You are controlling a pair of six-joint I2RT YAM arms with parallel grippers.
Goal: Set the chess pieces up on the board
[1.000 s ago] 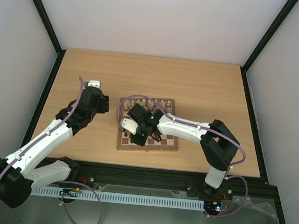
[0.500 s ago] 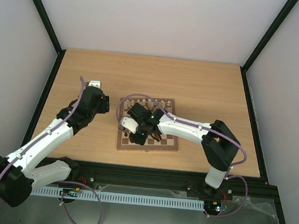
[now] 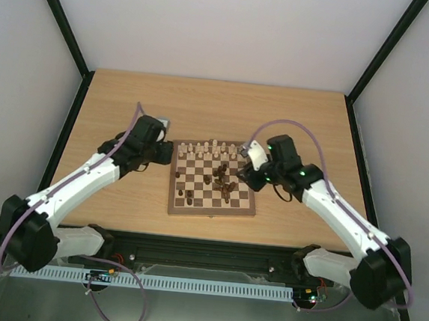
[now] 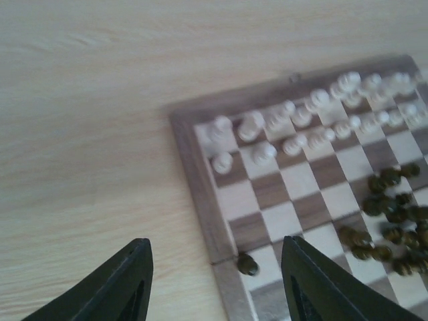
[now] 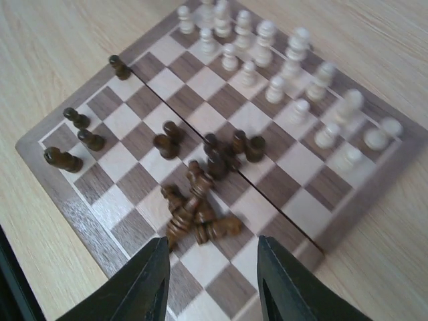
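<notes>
Left claw (image 4: 214, 294): open, its two dark fingers (image 4: 107, 287) well apart with nothing between them; it grips nothing.
Left claw, place: hovers over the left border of the board (image 3: 210, 211), where the border meets the table (image 3: 129, 100); it touches neither.
In the left claw's gap: a lone dark piece (image 4: 247, 264) stands on an edge square below, apart from both fingers.
Right claw (image 5: 210, 287): open, with a clear gap between the jaws; it holds and touches nothing.
Right claw, place: above the board's right side, looking down on the fallen dark pieces.
Board: lies flat on the table between the two arms.
Pale pieces (image 3: 211, 151): upright in two rows along the far edge.
Dark pieces (image 5: 221, 150): a loose upright group near the middle; just beside it a heap (image 5: 194, 214) lying tipped over, touching one another.
Other dark pieces: a few upright near the board's near left edge (image 3: 185, 197).
</notes>
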